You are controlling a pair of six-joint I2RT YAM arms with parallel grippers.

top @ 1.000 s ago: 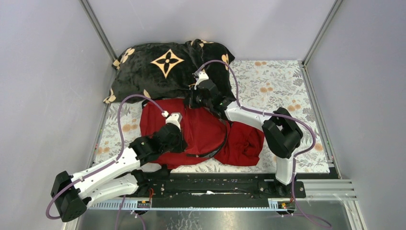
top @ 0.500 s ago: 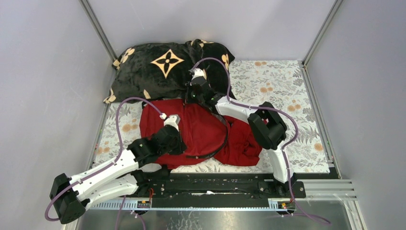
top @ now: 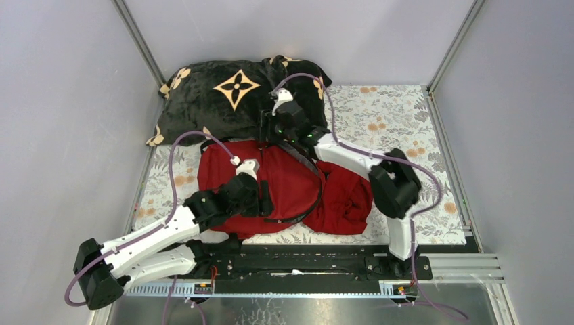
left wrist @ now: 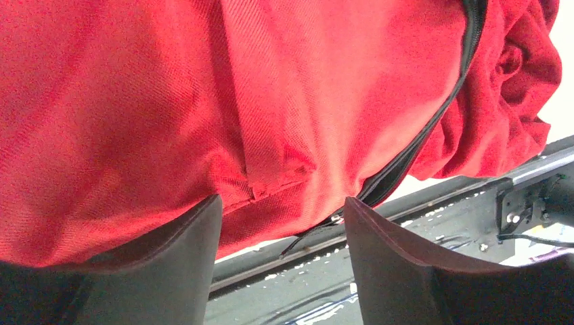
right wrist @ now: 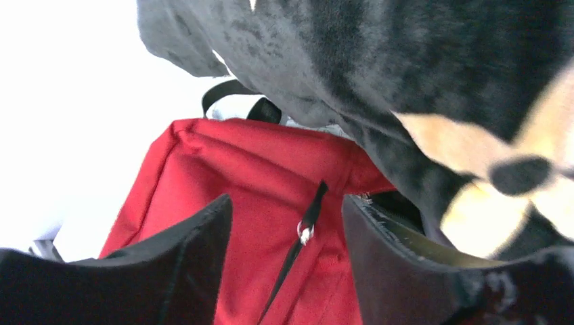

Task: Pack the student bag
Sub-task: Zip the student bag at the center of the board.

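Trouble, as we judge it, lies at the zip. The large red fabric backpack [top: 284, 179] lies flat on the floral-covered bench [top: 392, 115], middle and near. Its far edge is against the black plush blanket with tan flower motifs [top: 230, 95], and a crumpled dark-red cloth [top: 345, 200] touches its right side.

The right jaws stand spread over the bag's far edge, pinching nothing. The small metal zipper pull [right wrist: 306, 232] hangs in the gap between them. It is a thin target, so closing slightly off line could miss it or bite bare fabric. The blanket crowds the jaws' right side, and a fold of plush could be caught with the pull and dragged along.

The left jaws are also spread, at the bag's near-left part, with red cloth bulging at their tips. Whether they touch it we cannot tell. If nothing anchors the bag, a tug on the zip may slide it across the bench instead of opening it.

Only the right wrist view shows the pull and a black strap loop [right wrist: 233, 91] behind the bag. The left wrist and overhead views both show the black zipper line [left wrist: 433, 122] curving along the near side. The overhead view also gives the layout, with the left arm [top: 156, 233] and right arm [top: 352, 162] reaching in from the near edge.
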